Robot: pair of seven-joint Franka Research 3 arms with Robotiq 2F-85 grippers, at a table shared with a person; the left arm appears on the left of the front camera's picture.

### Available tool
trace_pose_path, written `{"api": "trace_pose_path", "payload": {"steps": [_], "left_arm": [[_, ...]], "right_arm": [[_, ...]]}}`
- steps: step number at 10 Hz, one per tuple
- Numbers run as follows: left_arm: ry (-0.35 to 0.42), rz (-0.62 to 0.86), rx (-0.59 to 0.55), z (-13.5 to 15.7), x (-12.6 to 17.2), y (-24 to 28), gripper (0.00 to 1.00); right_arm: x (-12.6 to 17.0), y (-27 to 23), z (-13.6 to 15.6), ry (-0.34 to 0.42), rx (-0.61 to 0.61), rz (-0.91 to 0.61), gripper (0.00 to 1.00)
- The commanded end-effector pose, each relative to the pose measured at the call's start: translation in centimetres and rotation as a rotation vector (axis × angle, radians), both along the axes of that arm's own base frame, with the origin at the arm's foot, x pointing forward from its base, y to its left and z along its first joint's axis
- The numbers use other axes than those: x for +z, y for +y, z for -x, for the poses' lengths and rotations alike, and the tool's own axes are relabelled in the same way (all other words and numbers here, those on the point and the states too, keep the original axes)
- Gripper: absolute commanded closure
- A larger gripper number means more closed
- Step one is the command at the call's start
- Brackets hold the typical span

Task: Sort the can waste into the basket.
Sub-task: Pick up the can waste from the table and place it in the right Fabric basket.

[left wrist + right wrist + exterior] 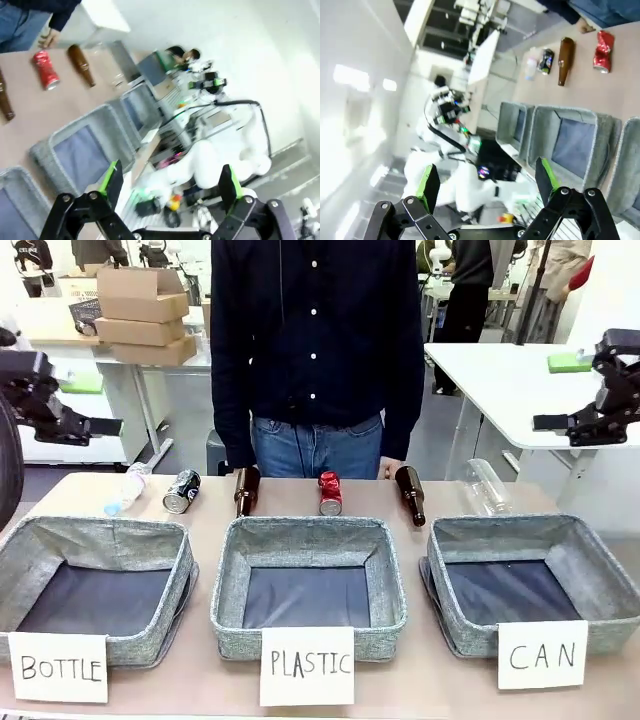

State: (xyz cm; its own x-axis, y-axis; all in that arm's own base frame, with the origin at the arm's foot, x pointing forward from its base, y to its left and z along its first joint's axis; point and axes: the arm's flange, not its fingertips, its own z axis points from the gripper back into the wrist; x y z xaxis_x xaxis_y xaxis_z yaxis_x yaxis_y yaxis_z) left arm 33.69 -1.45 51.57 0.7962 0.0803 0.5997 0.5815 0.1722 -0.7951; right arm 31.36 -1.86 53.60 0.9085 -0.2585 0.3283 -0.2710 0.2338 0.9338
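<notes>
Two cans await sorting, and neither has yet been lifted. The left hand [100,427] hangs above the left edge of the bench [210,685], fingers spread and empty, as its own wrist view confirms [170,175]. The dark can [182,490] lies on its side near the far edge, toward the far left corner, between a clear plastic bottle [125,490] and a brown bottle [246,490]. The red can [330,493], dented, sits at the middle of the far edge. The basket [530,530], fronted by a card [542,654] reading "CAN", occupies the near right corner and holds nothing. The right hand [548,422] hangs above the right edge, likewise spread and empty [486,175].

The step in hand appears to be the first approach. The next move probably calls for one hand to descend on a can, clear of the neighbouring bottles, close across its body, and carry it over the rim of the basket; the dark can has the longer crossing.
</notes>
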Motion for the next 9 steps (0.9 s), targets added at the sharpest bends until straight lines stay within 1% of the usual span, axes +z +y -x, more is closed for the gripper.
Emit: {"api": "trace_pose_path", "payload": {"steps": [1, 2, 9], "left_arm": [[0.051, -0.115, 0.128, 0.8, -1.6, -1.2, 0.00], [0.000, 0.000, 0.000, 0.0, 0.0, 0.0, 0.00], [0.000, 0.000, 0.000, 0.0, 0.0, 0.0, 0.00]], "right_arm": [[-2.9, 2.8, 1.1, -0.003, -0.121, 0.164, 0.00], [0.0, 0.0, 0.0, 0.000, 0.000, 0.000, 0.00], [0.0, 0.0, 0.0, 0.000, 0.000, 0.000, 0.00]]}}
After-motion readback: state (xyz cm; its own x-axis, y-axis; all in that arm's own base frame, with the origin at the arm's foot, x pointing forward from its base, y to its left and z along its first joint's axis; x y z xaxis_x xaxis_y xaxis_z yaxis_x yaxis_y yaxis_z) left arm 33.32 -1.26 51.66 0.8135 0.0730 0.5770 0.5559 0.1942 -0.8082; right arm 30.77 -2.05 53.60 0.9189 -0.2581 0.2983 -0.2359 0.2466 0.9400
